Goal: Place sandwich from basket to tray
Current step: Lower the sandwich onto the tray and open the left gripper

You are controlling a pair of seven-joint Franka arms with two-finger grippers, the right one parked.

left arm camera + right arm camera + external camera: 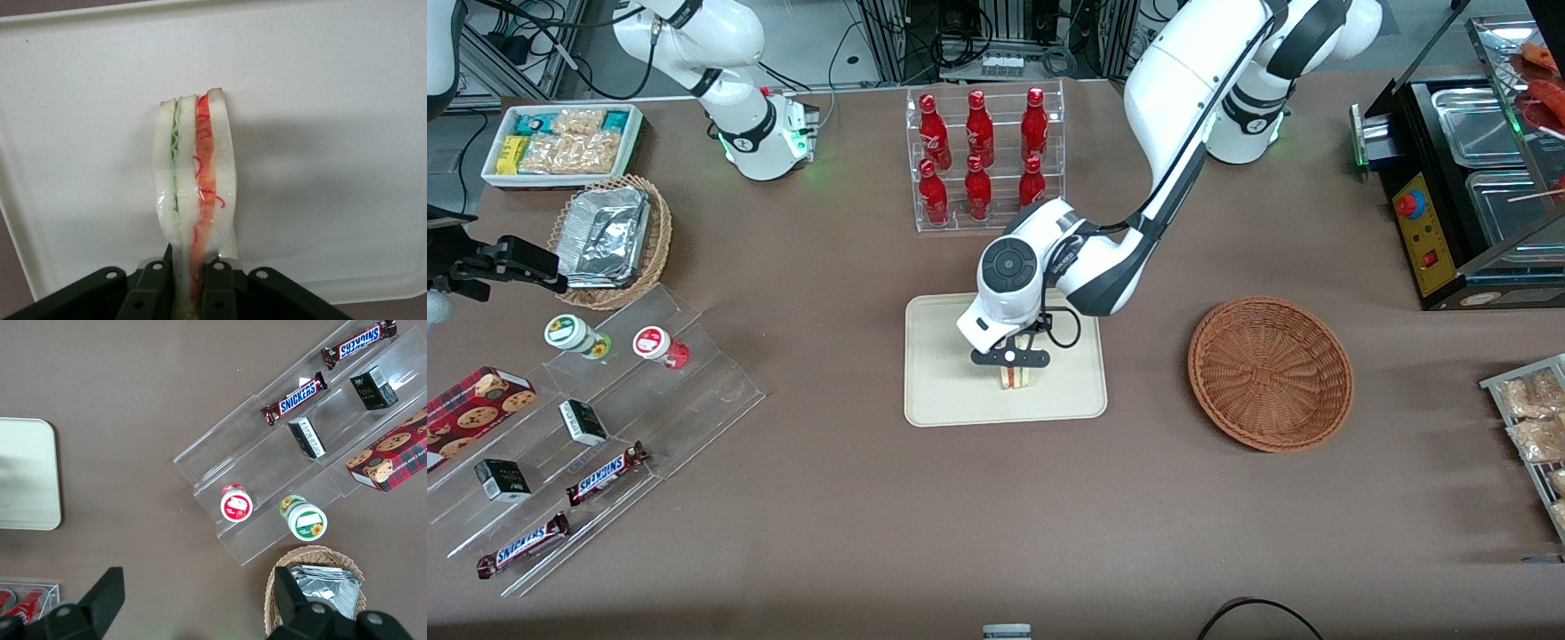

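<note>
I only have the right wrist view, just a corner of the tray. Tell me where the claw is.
Observer: The claw hangs over the tray, shut on the sandwich.
Operator: Report how the sandwich sits.
Observer: It stands on edge, its red and green filling showing to the wrist camera.
Operator: Confirm the basket.
Observer: The basket holds nothing, beside the tray toward the working arm's end.
</note>
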